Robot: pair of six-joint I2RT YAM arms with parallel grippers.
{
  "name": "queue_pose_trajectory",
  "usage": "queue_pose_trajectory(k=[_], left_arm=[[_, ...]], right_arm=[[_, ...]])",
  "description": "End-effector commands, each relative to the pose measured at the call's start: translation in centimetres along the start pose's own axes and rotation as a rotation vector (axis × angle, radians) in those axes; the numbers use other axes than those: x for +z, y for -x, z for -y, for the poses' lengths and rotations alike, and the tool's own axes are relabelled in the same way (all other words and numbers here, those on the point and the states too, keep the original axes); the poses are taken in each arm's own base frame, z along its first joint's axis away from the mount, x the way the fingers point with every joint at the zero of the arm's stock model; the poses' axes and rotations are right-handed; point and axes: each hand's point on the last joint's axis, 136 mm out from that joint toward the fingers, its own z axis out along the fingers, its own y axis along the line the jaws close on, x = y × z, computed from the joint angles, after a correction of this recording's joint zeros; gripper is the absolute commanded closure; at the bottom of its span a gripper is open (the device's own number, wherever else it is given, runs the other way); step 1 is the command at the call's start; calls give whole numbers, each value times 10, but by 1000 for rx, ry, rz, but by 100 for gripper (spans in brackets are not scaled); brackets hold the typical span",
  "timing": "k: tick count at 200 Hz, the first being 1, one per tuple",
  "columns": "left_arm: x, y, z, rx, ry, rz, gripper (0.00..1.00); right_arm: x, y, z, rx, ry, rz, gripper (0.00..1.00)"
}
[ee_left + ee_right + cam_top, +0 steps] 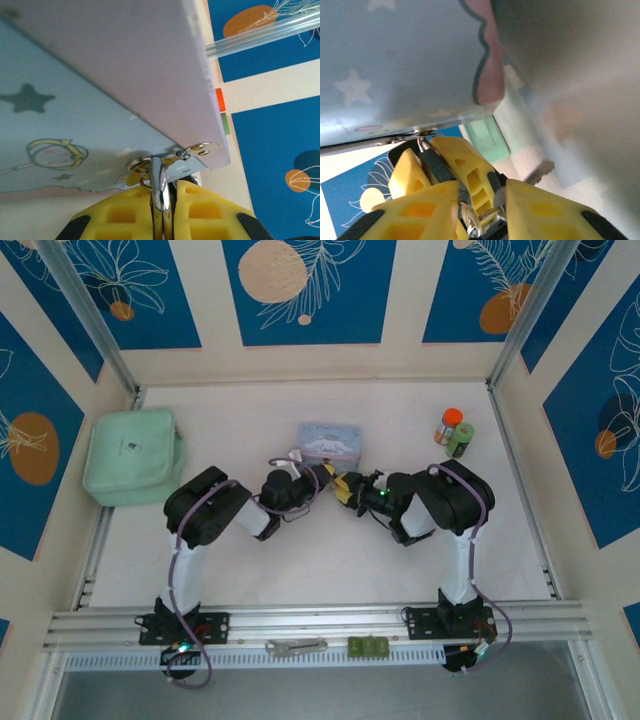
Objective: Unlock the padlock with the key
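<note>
The robot is at the key-insertion step, with both arms meeting just in front of the pale blue patterned tin (331,442) on the white desk (330,575). The left tool (164,187) is narrowed onto the tiny dark padlock with a thin silvery shackle (433,167), which sits close under the tin's lower edge by its small metal latch (201,148). The right tool (482,189) is opening around the small silvery metal key (540,173) and its ring, touching the left fingers (462,167). The keyhole is hidden. The next move probably calls for the right tool to let go of the key and back away.
</note>
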Motion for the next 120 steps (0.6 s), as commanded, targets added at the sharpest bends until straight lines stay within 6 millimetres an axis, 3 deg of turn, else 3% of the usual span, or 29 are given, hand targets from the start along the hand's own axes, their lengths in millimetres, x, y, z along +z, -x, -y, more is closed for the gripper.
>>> queue_pose_trajectory(k=[1,34,76,120], left_arm=[[-1,-20,46,39,-170,-64,100],[-4,-21,36,33,-135,-55,100],[-7,-23,23,50,-70,-64,100],[-9,-32,5,68,9,-99,100]], right_arm=[[-16,11,55,76,-188,79,64],[-29,0,56,7,-240,52,55],[-62,-5,57,-103,-371,99,47],[-100,-8,29,-350,-531,197,39]])
